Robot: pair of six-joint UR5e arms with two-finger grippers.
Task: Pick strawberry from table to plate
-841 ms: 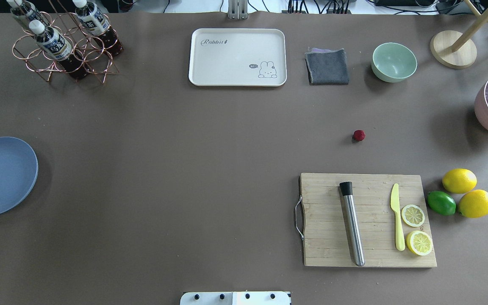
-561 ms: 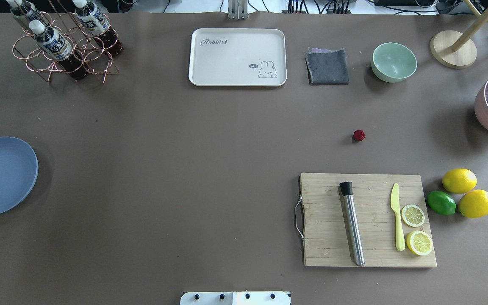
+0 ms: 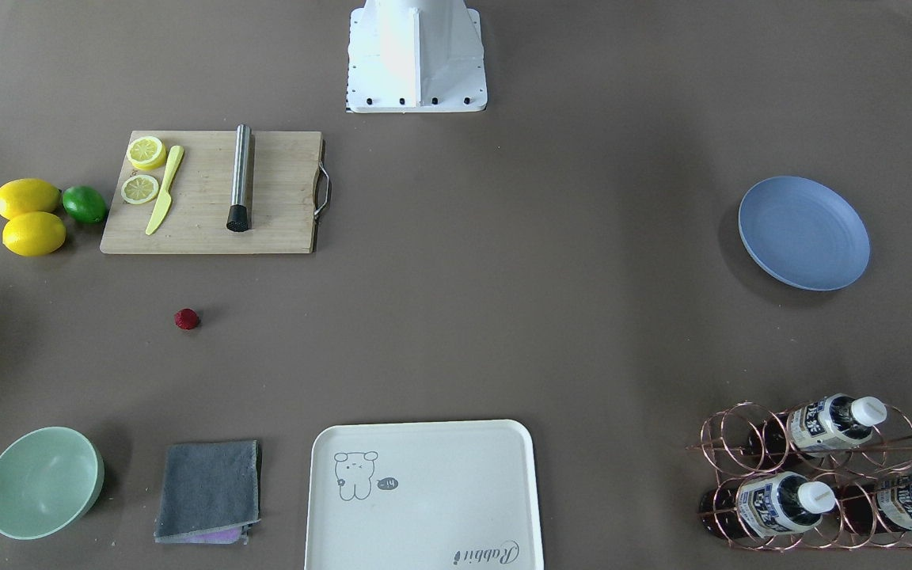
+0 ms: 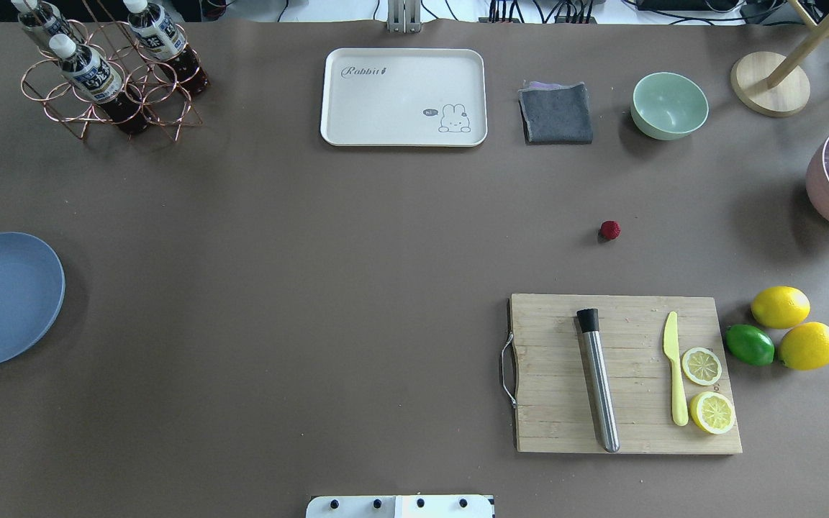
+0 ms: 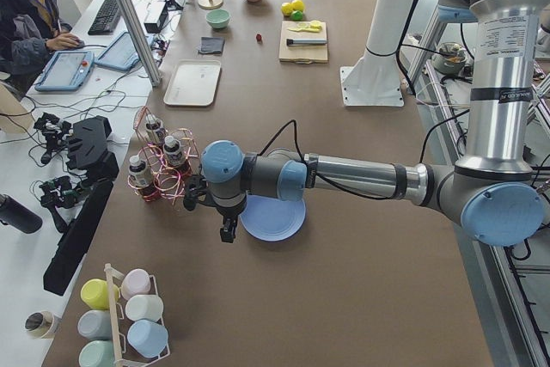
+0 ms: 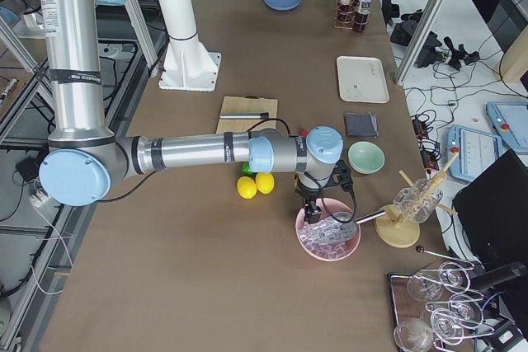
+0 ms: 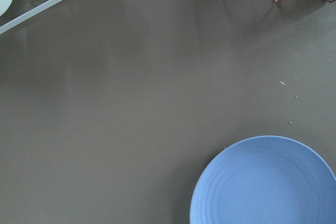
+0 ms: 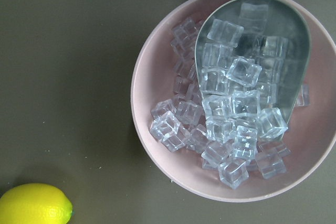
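The strawberry [image 4: 609, 230] [image 3: 186, 319], a tiny dark red berry, lies alone on the brown table [image 4: 357, 288], between the cutting board and the green bowl. The blue-grey plate [image 4: 4, 298] [image 3: 804, 232] [image 7: 265, 182] sits bare at the table's far left edge. My left gripper [image 5: 228, 231] shows only in the exterior left view, hanging beside the plate [image 5: 273, 217]; whether it is open or shut I cannot tell. My right gripper [image 6: 312, 213] shows in the exterior right view, over a pink bowl of ice, well right of the strawberry; its state I cannot tell.
A wooden cutting board [image 4: 623, 374] carries a metal muddler, a yellow knife and lemon halves. Two lemons [image 4: 781, 307] and a lime [image 4: 750, 344] lie right of it. Along the far edge are a cream tray [image 4: 404, 97], grey cloth [image 4: 557, 114], green bowl [image 4: 669, 105] and bottle rack [image 4: 109, 72]. The pink ice bowl [image 8: 157, 145] holds a scoop.
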